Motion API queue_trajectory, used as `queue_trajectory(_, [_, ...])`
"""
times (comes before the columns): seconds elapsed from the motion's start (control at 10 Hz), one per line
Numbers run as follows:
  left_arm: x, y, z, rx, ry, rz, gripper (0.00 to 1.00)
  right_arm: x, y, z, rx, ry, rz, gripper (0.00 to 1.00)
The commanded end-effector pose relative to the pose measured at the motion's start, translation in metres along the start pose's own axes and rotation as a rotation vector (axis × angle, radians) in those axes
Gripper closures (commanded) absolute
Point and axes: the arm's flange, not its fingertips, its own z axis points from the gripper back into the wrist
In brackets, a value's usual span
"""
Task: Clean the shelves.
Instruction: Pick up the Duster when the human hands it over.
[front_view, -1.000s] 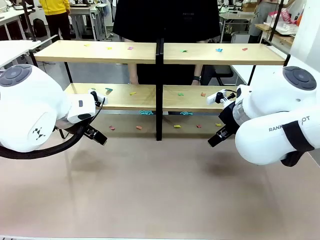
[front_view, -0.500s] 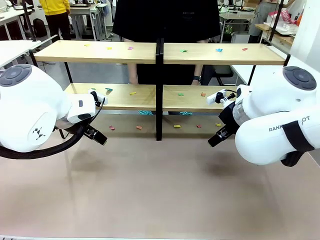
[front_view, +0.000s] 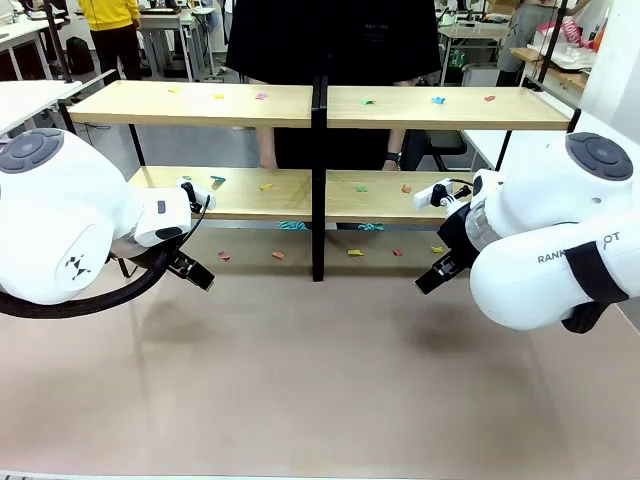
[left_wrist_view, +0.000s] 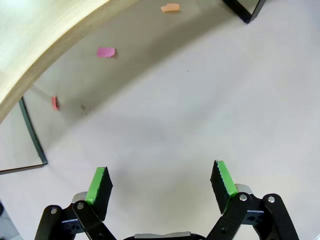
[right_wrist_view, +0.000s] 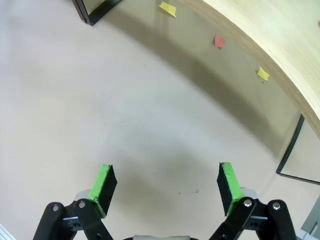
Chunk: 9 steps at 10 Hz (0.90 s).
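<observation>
The shelves (front_view: 250, 105) stand across the far side of the table: light wood boards in two tiers on a thin black frame with a central black post (front_view: 318, 180). Small coloured paper scraps lie on the boards and on the table under them. A person in black stands behind the rack. My left gripper (front_view: 192, 270) hovers low over the table before the rack's left half, open and empty; in the left wrist view (left_wrist_view: 161, 184) its green pads stand wide apart. My right gripper (front_view: 432, 277) hangs before the right half, open and empty, as the right wrist view (right_wrist_view: 165, 184) confirms.
Pink (left_wrist_view: 105, 52), orange (left_wrist_view: 170, 7) and red (left_wrist_view: 54, 102) scraps lie on the table under the lower board. Yellow (right_wrist_view: 167, 9) (right_wrist_view: 263, 74) and red (right_wrist_view: 219, 41) scraps lie under the right half. The near table surface (front_view: 320, 380) is bare beige. The rack's black feet (right_wrist_view: 92, 12) rest on the table.
</observation>
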Motion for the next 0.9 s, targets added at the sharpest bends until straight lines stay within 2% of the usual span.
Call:
queue_trajectory(0.0, [0.003, -0.003, 0.035, -0.212, 0.000, -0.076, 0.00, -0.006, -0.005, 0.027, 0.113, 0.110, 0.025, 0.00])
queue_trajectory(0.1, [0.002, -0.001, 0.071, -0.336, 0.041, -0.017, 0.00, -0.012, -0.010, 0.062, 0.141, 0.131, -0.153, 0.00])
queue_trajectory(0.2, [-0.006, 0.008, 0.104, -0.410, 0.018, 0.018, 0.00, -0.023, -0.012, 0.098, 0.193, 0.094, -0.292, 0.00])
queue_trajectory(0.3, [-0.017, 0.021, 0.135, -0.460, -0.038, 0.046, 0.00, -0.043, -0.015, 0.136, 0.264, 0.076, -0.351, 0.00])
queue_trajectory(0.4, [-0.029, 0.035, 0.161, -0.452, -0.094, 0.078, 0.00, -0.061, -0.019, 0.166, 0.297, -0.006, -0.372, 0.00])
queue_trajectory(0.5, [-0.040, 0.051, 0.184, -0.368, -0.150, 0.120, 0.00, -0.080, -0.022, 0.197, 0.257, -0.094, -0.370, 0.00])
queue_trajectory(0.6, [-0.052, 0.069, 0.205, -0.293, -0.233, 0.091, 0.00, -0.098, -0.028, 0.226, 0.214, -0.192, -0.340, 0.00])
queue_trajectory(0.7, [-0.068, 0.090, 0.227, -0.207, -0.370, 0.001, 0.00, -0.113, -0.040, 0.255, 0.140, -0.324, -0.288, 0.00])
queue_trajectory(0.8, [-0.076, 0.109, 0.246, -0.169, -0.386, -0.012, 0.00, -0.120, -0.052, 0.273, 0.126, -0.349, -0.246, 0.00])
